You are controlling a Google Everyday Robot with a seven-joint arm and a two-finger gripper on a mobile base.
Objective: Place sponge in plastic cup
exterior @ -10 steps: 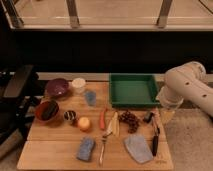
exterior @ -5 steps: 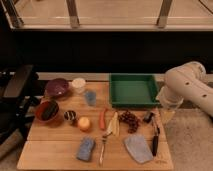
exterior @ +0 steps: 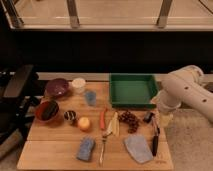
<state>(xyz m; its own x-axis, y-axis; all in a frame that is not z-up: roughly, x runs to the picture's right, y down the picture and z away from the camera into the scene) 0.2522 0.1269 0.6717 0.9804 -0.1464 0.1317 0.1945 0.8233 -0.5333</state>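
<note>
The sponge [exterior: 86,148], a small blue-grey block, lies flat near the front edge of the wooden table, left of centre. The plastic cup [exterior: 90,97], a small bluish translucent tumbler, stands upright further back, between the white container and the green tray. My gripper [exterior: 150,118] hangs at the end of the white arm on the right, just in front of the green tray's near right corner. It is open and holds nothing. It is far to the right of both the sponge and the cup.
A green tray [exterior: 132,90] sits at the back right. A purple bowl [exterior: 57,88], white container [exterior: 78,84] and red bowl [exterior: 46,110] stand on the left. A carrot [exterior: 103,118], orange [exterior: 84,123] and grapes lie mid-table, a grey pad [exterior: 138,148] and black-handled knife [exterior: 155,141] at the front right.
</note>
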